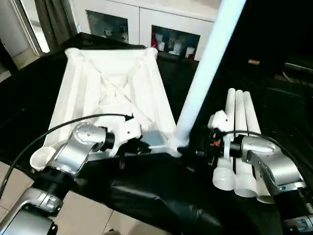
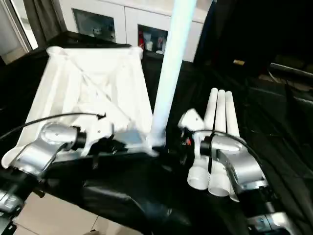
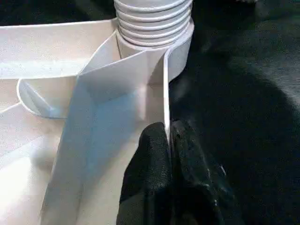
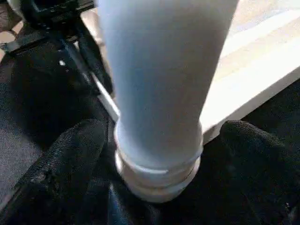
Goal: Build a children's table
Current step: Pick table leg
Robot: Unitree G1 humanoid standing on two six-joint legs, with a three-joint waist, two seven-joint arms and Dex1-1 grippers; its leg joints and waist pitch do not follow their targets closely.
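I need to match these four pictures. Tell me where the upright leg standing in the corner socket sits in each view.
Left eye view: upright leg rises from the tabletop's near right corner.
Right eye view: near the centre, beside three spare legs.
Left wrist view: its threaded base at top.
Right wrist view: centre, between the right gripper's fingers.
Shared landmark: the corner socket.

The white plastic rectangular tabletop (image 1: 112, 93) shows a ribbed underside, its ribs crossing in a diagonal pattern, with a faint blue tinge near the corner. The long white tapered tubular leg standing in the corner socket (image 1: 205, 73) looks pale blue, its threaded end ringed with ridges. Three white tubular legs lying together (image 1: 239, 142) are plain white. The desk's draping cloth (image 1: 161, 191) is glossy black. Both silver forearms end in black-fingered pincers, left pincer (image 3: 168, 183) and right pincer (image 4: 154, 154).
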